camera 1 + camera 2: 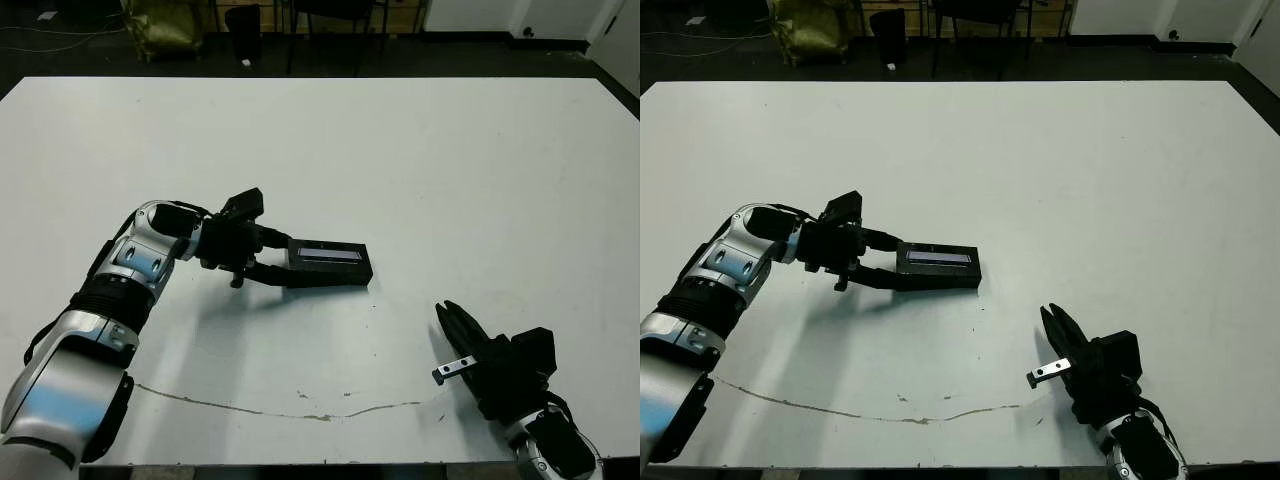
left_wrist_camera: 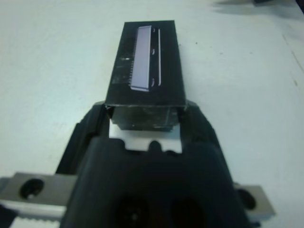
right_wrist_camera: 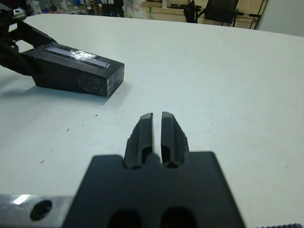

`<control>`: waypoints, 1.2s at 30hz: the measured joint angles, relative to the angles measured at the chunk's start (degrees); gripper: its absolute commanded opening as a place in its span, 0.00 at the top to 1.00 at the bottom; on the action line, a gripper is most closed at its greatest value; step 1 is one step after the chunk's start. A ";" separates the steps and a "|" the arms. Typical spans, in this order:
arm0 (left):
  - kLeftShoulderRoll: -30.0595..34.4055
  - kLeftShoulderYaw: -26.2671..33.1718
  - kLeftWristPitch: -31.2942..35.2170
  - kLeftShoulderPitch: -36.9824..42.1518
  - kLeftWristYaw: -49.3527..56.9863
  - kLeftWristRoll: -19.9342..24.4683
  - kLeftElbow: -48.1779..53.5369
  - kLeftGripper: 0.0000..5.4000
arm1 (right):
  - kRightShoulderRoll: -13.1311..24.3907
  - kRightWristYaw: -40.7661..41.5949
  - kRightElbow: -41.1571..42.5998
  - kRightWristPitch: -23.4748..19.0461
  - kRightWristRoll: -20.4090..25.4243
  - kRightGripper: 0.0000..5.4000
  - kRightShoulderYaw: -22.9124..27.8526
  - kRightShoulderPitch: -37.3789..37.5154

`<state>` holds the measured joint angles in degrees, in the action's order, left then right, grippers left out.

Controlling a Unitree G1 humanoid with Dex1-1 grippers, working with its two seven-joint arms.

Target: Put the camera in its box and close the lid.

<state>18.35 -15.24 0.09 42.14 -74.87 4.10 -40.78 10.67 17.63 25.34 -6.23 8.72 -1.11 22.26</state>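
A black lid (image 1: 330, 262) bearing a greyish-lilac strip lies on a white table (image 1: 450, 170), at nine o'clock from it the black-fingered left gripper (image 1: 272, 258) on a silver-and-black arm; the right gripper (image 1: 452, 322), at five o'clock, is black with a silver plate.

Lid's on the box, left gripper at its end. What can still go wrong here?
1. The left gripper has its fingers on either side of the near end of the black rectangular lid with the greyish-lilac strip; pulling back at an angle may drag or twist it.
2. Whether that lid is fully seated cannot be told; the camera is hidden.
3. The right gripper, fingers nearly together, rests apart on the white table and cannot steady anything.
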 measured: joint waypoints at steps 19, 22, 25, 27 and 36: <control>-3.95 7.87 -0.16 -4.08 10.26 5.20 2.12 0.64 | 0.02 0.26 -0.40 0.14 0.08 1.00 0.00 -0.26; -3.09 7.66 2.09 -4.09 9.92 5.19 3.94 0.64 | 0.02 0.41 -0.78 0.19 0.12 1.00 0.00 -0.35; -1.30 7.37 4.32 -4.07 8.68 5.16 6.17 0.64 | -0.02 0.39 -0.30 -0.03 0.37 1.00 -0.04 -0.32; 0.62 6.76 5.87 -4.02 7.59 4.91 7.95 0.64 | -0.05 0.40 -0.06 0.06 0.68 1.00 -0.17 -0.34; 7.98 3.86 9.95 -0.67 0.23 3.78 13.03 0.64 | -0.09 0.45 -2.27 2.68 0.50 1.00 -1.07 -0.39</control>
<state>26.32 -11.38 10.04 41.47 -74.65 7.87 -27.75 10.59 18.08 23.07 -3.55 9.21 -2.18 21.87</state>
